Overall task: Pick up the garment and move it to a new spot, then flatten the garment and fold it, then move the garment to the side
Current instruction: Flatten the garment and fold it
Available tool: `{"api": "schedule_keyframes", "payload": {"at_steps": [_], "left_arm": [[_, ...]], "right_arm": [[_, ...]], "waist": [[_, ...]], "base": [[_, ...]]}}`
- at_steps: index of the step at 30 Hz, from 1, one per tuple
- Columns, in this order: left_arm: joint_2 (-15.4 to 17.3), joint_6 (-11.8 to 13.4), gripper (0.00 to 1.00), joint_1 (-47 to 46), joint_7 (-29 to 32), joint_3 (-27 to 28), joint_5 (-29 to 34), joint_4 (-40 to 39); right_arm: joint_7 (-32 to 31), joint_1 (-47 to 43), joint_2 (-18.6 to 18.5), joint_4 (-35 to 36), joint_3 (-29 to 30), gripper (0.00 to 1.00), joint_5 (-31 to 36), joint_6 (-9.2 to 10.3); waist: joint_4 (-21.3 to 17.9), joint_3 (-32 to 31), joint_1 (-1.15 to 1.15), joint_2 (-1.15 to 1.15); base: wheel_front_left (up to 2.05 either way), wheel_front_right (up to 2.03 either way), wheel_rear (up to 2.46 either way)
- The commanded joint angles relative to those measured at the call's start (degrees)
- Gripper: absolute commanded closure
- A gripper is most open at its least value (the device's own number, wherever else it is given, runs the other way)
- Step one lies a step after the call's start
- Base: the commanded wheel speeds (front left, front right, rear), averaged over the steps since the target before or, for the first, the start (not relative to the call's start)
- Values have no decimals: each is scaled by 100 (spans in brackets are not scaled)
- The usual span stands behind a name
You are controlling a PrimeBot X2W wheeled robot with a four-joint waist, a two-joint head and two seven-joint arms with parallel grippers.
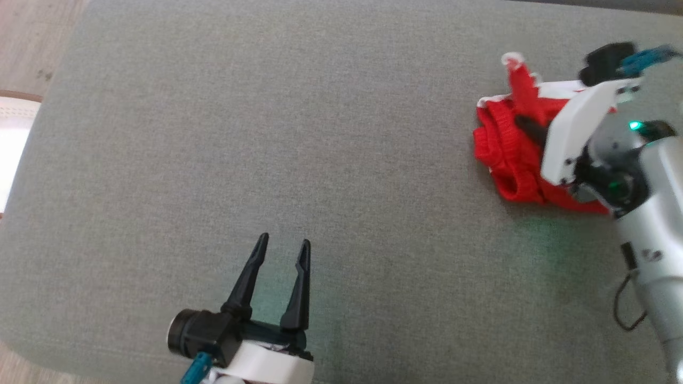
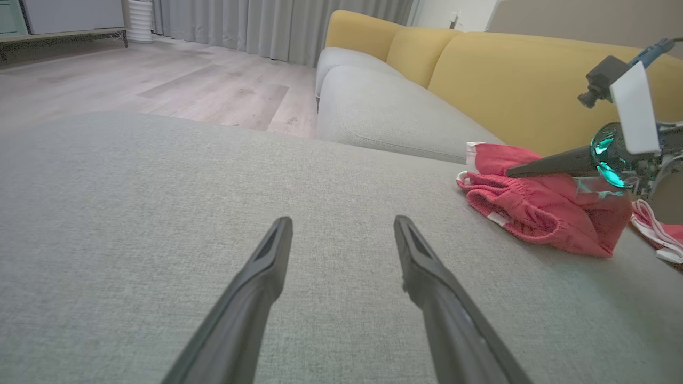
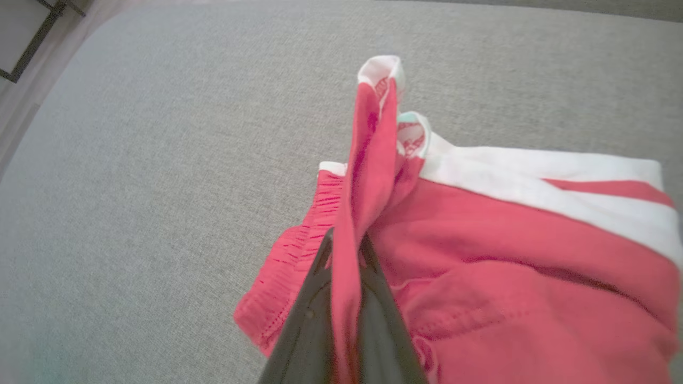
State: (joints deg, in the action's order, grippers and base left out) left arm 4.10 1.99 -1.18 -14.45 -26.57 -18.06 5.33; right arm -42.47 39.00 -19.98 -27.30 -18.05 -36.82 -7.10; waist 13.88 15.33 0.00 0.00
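Observation:
The garment (image 1: 507, 160) is a pair of red shorts with white stripes, lying bunched at the right of the grey cushion (image 1: 320, 133). My right gripper (image 1: 520, 124) is shut on a fold of the red cloth; in the right wrist view the pinched fold (image 3: 368, 176) rises between the two dark fingers (image 3: 309, 320). The left wrist view shows the garment (image 2: 539, 208) at the right with the right gripper's dark finger (image 2: 549, 164) over it. My left gripper (image 1: 283, 246) hovers open over bare cushion at the lower middle, far left of the garment, with nothing between its fingers (image 2: 267, 261).
The grey cushion's left edge (image 1: 32, 160) borders a wooden floor (image 1: 32, 32). Beyond the cushion stands a sofa with yellow backrests (image 2: 507, 80) and grey seats (image 2: 384, 112). Curtains (image 2: 267, 21) hang at the far wall.

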Motion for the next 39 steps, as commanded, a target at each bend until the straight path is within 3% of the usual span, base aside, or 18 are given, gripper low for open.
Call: {"api": "schedule_keyframes", "payload": {"at_steps": [1, 8, 9, 10, 17, 22, 26, 33, 39], "left_arm": [[-56, -3, 0, -110, -54, 220, 54, -129], [-97, -41, 0, 53, -54, 356, 87, -50], [-101, -43, 0, 67, -54, 364, 90, -44], [-107, -53, 0, 83, -54, 380, 91, -31], [-115, -65, 0, 172, -54, 524, 128, 23], [-115, -64, 0, 331, -54, 711, 203, 25], [-116, -70, 0, 473, -54, 904, 245, -3], [-118, -74, 0, 705, -54, 1167, 391, -4], [-120, -131, 0, 762, -55, 1263, 493, 19]], "right_arm": [[-20, -45, 67, 220, -2, 100, 167, -39], [43, -350, 561, 337, 127, 100, 582, -39], [85, -391, 604, 392, 105, 91, 627, -39], [262, -484, 708, 502, 145, 0, 651, -39], [755, -925, 975, 1078, 40, 0, 520, -39], [1509, -1505, 781, 1792, 63, 0, 764, -39], [2493, -2042, 519, 2123, 359, 0, 1404, -39], [4127, -3034, 311, 1950, 1177, 0, 2133, -39], [4635, -3154, 304, 1495, 1452, 0, 2174, -39]], "waist": [[28, -36, 0, 0], [-25, -194, 0, 0], [-46, -215, 0, 0], [-97, -257, 0, 0], [-310, -469, 0, 0], [-564, -700, 0, 0], [-736, -915, 0, 0], [-860, -1195, 0, 0], [-783, -1164, 0, 0]], "base": [[0, 0, 0], [0, 0, 0], [0, 0, 0], [0, 0, 0], [0, 0, 0], [0, 0, 0], [0, 0, 0], [0, 0, 0], [0, 0, 0]]}}
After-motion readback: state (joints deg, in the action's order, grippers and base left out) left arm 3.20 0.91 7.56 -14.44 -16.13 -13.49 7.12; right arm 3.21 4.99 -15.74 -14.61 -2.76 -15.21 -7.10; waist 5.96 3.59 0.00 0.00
